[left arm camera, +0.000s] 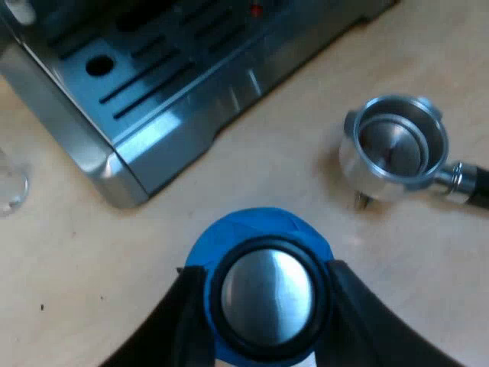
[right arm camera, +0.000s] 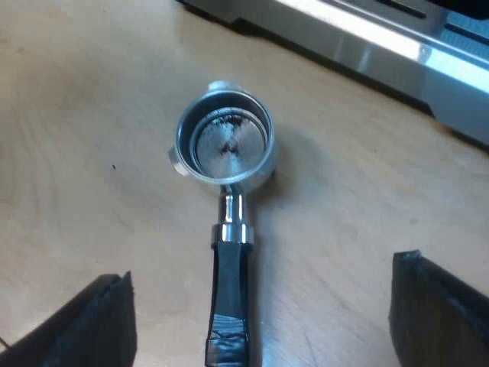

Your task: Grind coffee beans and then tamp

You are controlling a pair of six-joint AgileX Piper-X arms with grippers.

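holder: the holder (right arm camera: pixel 226 145) is lying loose on the desk (right arm camera: pixel 84 130), basket (right arm camera: pixel 225 147) opening up, near the espresso machine (right arm camera: pixel 367 38) front but not touching it.
basket: it's showing bare metal with a few dark marks, so I'm reading it as not dosed yet.
axis: the handle (right arm camera: pixel 229 298) is running straight from the basket back toward my right hand (right arm camera: pixel 260 279), with its end sitting between the fingers (right arm camera: pixel 92 325).
right hand: it's hovering over the handle end, spread wide and gripping nothing. Both fingers are standing well clear of the handle, one on each side.
left hand: my left hand (left arm camera: pixel 265 275) is clamping the blue tamper (left arm camera: pixel 263 294) from two sides, with the metal face turned up toward the camera.
left vs holder: from that arm the holder is sitting near the tamper, apart from it, on bare desk.
nearer arm: I'm calling it the right. It's already lined up along the handle and free, while the left is occupied.
next move: I'm judging the job to be bringing the right hand down and closing it across the handle, then carrying the holder to the grinder. The tamper is waiting its turn.
around: the drip tray (left arm camera: pixel 153 84) is sitting close ahead of the left hand. A measuring glass (left arm camera: pixel 11 183) is standing by the machine's corner, with just its edge showing.
in the way: the machine's front edge is the nearest obstacle I'm minding for the lift.
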